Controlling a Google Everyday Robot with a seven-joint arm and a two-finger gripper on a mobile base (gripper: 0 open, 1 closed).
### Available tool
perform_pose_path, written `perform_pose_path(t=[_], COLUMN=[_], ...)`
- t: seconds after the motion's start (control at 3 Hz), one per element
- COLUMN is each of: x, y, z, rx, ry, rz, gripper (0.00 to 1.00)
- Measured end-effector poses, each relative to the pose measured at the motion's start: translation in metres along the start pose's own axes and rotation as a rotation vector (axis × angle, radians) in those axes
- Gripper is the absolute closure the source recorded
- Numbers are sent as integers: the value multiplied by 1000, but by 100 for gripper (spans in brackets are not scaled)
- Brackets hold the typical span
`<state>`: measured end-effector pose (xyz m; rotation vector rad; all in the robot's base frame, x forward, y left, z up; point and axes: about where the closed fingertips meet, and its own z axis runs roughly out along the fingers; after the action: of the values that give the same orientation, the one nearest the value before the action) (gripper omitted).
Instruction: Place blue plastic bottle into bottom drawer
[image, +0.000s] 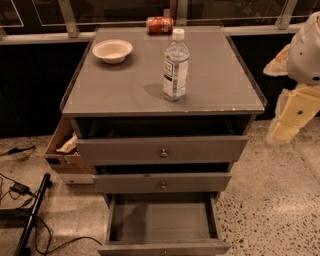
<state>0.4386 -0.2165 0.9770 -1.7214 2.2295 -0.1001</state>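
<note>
The blue plastic bottle (176, 67), clear with a white cap and a blue-and-white label, stands upright on the grey cabinet top (125, 90), right of centre. The bottom drawer (162, 222) is pulled open below and holds nothing. My gripper (292, 115), cream-coloured under the white arm, hangs at the right edge of the view, beside the cabinet's right side. It is apart from the bottle and holds nothing that I can see.
A pale bowl (112, 50) sits at the back left of the top and a red soda can (160, 25) lies at the back edge. Two upper drawers (162, 150) are slightly open. A cardboard box (62, 150) and cables (20, 190) are on the left floor.
</note>
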Motion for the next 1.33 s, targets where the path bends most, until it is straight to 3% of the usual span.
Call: perform_pose_path(t=[0.33, 1.0, 1.33], x=[-10, -63, -70], y=[-29, -152, -176], z=[7, 30, 24], rx=[39, 236, 313], ry=[-99, -407, -452], rz=[57, 149, 163], gripper=[41, 87, 100])
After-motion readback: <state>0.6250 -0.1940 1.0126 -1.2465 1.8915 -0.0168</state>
